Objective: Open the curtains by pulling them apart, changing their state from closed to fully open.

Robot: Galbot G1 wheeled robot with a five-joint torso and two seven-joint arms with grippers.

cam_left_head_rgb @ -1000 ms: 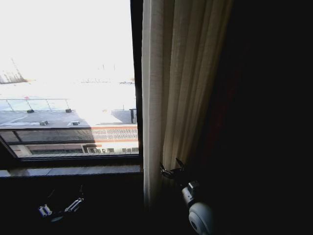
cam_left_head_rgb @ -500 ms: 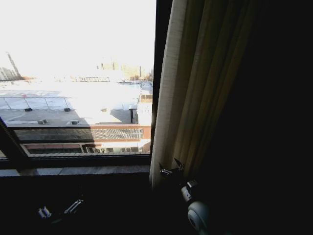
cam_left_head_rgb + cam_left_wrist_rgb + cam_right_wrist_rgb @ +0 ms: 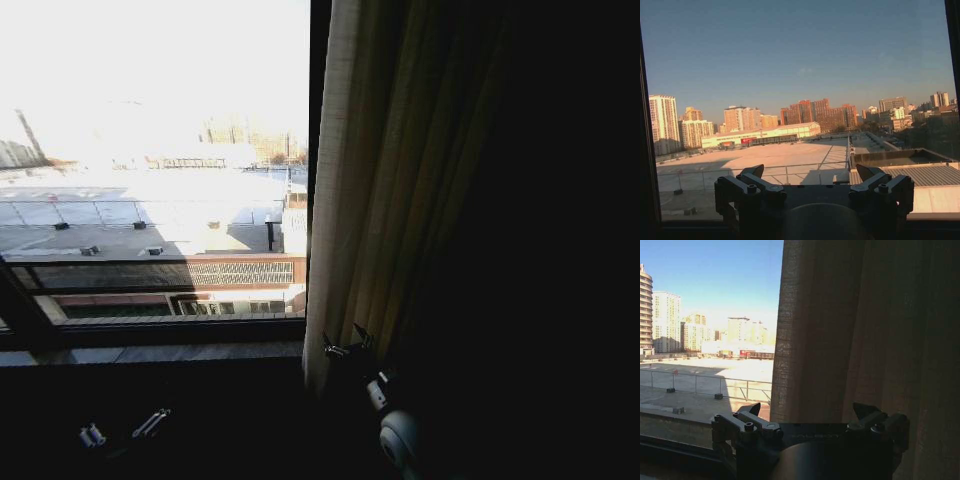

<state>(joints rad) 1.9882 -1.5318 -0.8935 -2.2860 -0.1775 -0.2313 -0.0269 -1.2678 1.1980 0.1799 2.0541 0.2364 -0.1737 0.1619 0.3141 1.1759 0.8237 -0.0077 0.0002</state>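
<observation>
From the head camera you have the right gripper low at the foot of the curtain, its two fingers spread and pointing up into the lower folds; the cloth rises directly above and beyond it, bunched to the right of the dark window frame. Your left gripper sits low in the shadow below the window sill, well apart from the curtain, and here you cannot tell how its fingers stand. In the left wrist camera the left gripper is released, fingers wide apart with nothing between them, bare glass and rooftops ahead of it. In the right wrist camera the right gripper is likewise released and gripping nothing; the curtain hangs just ahead of it, its near edge falling between the fingers, closer to one of them
</observation>
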